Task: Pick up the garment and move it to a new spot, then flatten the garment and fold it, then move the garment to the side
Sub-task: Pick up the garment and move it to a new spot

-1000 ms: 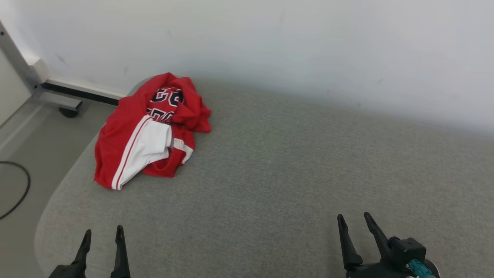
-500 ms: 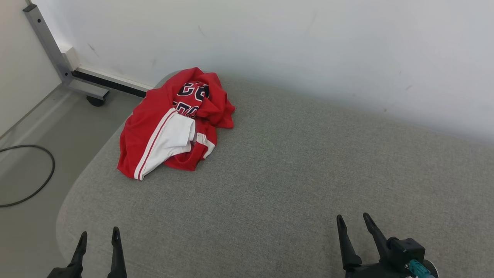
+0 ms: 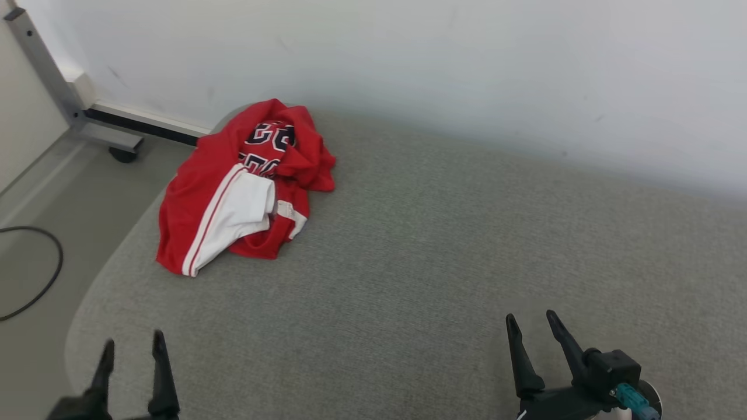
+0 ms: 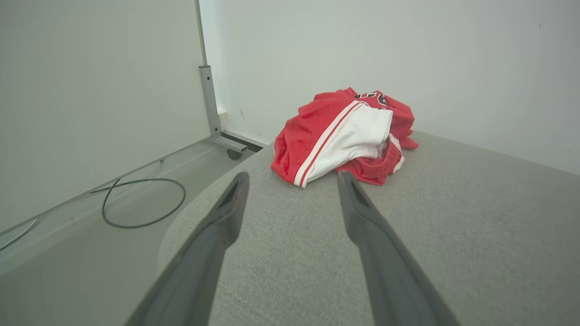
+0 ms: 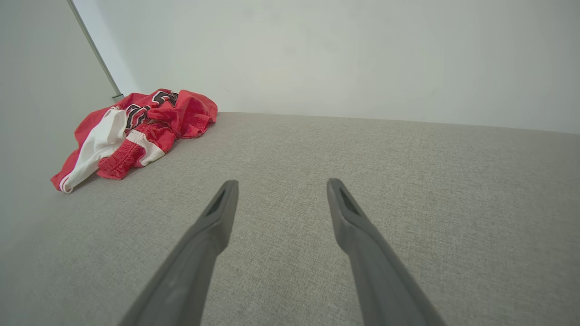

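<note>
From the head view, I see the red garment (image 3: 233, 192) crumpled in a heap at the far left corner of the grey fabric surface (image 3: 420, 262), close to the wall. A white panel with a red stripe faces up, and dark lettering shows near the top. My left gripper (image 3: 133, 341) sits at the lower left by the surface's rounded edge, and my right gripper (image 3: 530, 316) at the lower right. Both are well apart from the garment, the left one nearer. On each, the fingers are spread wide and hold nothing.

In the left wrist view, the garment (image 4: 335, 136) lies ahead of the left gripper (image 4: 292, 175), beyond the tips and slightly to the right. The fingers stand wide and empty above the surface. A black cable (image 4: 145, 222) loops on the floor to the left.

In the right wrist view, the garment (image 5: 136, 131) is far off at the upper left. The right gripper (image 5: 282, 182) has its fingers wide apart, with bare grey fabric showing between them.
</note>
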